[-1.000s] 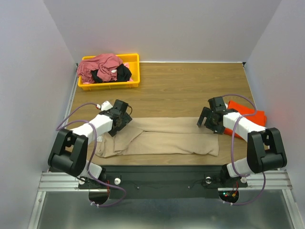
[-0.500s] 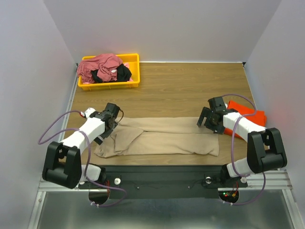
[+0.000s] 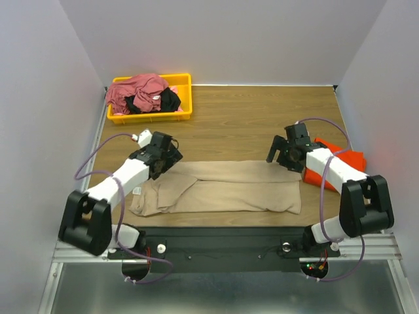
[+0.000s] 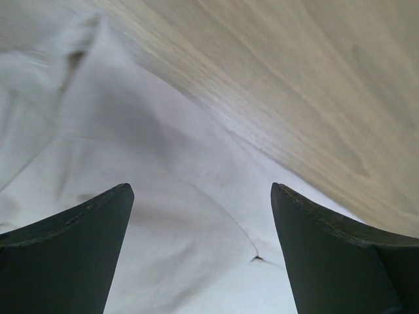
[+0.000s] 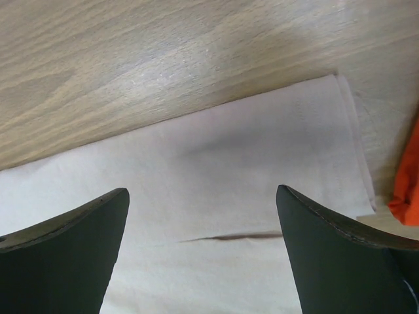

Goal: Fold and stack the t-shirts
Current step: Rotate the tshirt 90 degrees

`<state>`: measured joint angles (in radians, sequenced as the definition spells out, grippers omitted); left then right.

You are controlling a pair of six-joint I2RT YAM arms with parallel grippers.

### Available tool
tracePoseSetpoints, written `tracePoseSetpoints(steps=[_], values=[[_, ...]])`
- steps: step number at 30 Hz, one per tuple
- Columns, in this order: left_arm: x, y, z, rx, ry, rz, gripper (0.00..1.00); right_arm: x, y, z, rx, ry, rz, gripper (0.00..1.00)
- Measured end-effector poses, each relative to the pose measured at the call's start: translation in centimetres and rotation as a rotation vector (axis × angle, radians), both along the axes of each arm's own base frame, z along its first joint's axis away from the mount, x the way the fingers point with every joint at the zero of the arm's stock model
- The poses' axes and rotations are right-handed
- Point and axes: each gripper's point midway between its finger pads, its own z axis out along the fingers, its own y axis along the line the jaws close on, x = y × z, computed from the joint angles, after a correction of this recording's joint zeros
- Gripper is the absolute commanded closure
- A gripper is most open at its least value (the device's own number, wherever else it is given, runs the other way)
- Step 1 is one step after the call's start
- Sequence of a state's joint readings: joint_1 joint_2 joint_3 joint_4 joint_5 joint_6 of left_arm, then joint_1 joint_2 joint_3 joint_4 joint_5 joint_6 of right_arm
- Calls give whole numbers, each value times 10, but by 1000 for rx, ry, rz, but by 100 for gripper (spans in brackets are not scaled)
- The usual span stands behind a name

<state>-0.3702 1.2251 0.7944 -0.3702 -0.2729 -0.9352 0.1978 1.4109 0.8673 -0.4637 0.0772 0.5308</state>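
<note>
Left gripper (image 4: 200, 188) and right gripper (image 5: 203, 190) gape over the tan tee (image 3: 229, 188).
Only overhead do we see the bin (image 3: 187, 98); our right wrist view catches the orange tee (image 5: 407, 186).

Tan tee (image 3: 222, 190): soft matt cloth, lightly creased. Orange tee (image 3: 351, 157): matt cloth. Table (image 3: 249, 121): pale wood grain, smooth, faint sheen. Bin (image 3: 186, 98): yellow plastic, slightly glossy. Fingers (image 4: 65, 255): black, matt, smooth. Rail (image 3: 78, 247): ribbed bare metal.

Soft, even overhead light fills the sharp top view, shadows faint on the table (image 3: 249, 118). Up close, wrist cameras wash the tan t-shirt (image 5: 216, 190) pale; near fingertips (image 5: 65, 255) blur.
</note>
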Motion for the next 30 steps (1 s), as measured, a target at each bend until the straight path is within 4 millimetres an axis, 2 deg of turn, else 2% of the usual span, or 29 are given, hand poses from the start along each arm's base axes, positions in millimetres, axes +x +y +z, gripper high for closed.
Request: tracePoseSetpoints(steps=[3,6,11,15,18,22,24,27,30], values=[[4,-27,-40,16,87,-101,2,0,10,-14,-1,34,31,0],[4,-39,-70,49,157,-162,2,-2,19,-39,-4,97,60,0],[27,-51,-68,40,98,-187,2,7,29,-38,10,65,75,0],[53,-65,-67,44,60,-200,2,0,29,-37,22,38,75,0],[75,-84,-65,55,31,-225,2,-9,29,-37,38,23,71,0],[111,-134,-60,59,-18,-311,2,-29,33,-36,64,20,74,0],[128,-170,-57,55,-51,-370,2,-42,41,-37,75,17,97,0],[139,-209,-55,47,-80,-441,2,-58,54,-36,102,16,125,0],[150,-240,-53,41,-102,-503,2,-74,68,-35,140,17,157,0]])
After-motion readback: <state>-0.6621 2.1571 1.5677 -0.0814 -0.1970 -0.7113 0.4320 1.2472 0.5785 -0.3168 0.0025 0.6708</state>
